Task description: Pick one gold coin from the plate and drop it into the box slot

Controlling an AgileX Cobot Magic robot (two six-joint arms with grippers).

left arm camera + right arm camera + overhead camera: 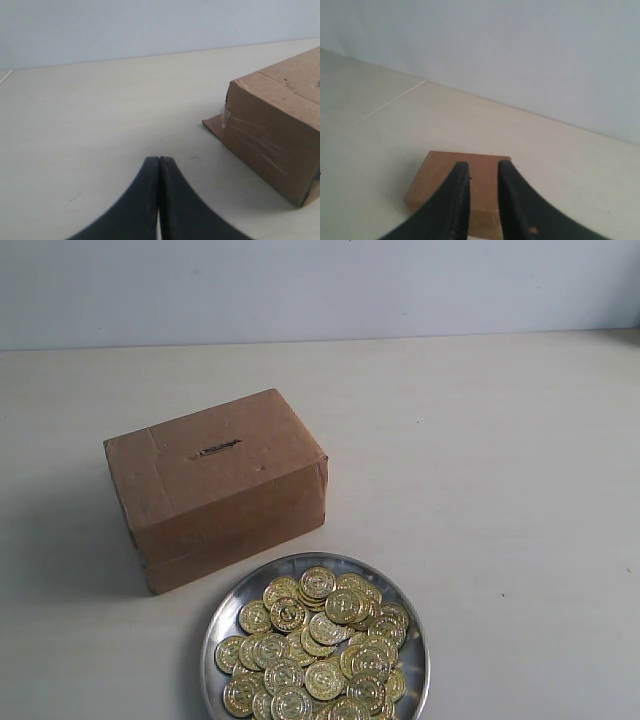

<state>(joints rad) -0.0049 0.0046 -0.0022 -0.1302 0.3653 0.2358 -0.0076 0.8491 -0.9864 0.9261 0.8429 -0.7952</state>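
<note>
Tabletop (500,490) scene, pale and plain, backed by a light wall (320,285). Left of centre in the exterior view: brown cardboard box (215,485), set at an angle, clear tape along its seams. Cut into the box top, near its middle: the slot (217,449), a short, narrow dark slit with ragged cardboard edges, lying along the longer side. Just in front of the box's near right corner, close beside it: the plate (236,597), round, shiny silver, low-rimmed, partly cut off by the lower edge of the view. Heaped on the plate: dozens of gold coins (320,650), overlapping, covering most of it, bare metal left only round the rim. Both claws seen only in their own wrist views. Left gripper (159,161), in the left wrist view: two black fingers pressed flat together, fully closed, gripping nothing, above bare table, one taped end of the box near by. Right gripper (483,167), in the right wrist view: black fingers a little apart, a narrow gap between them, seemingly empty in a fairly light, distant view; top of the box visible beyond the fingertips and through that gap. Coins all lying on the plate, box closed, slot facing up.
</note>
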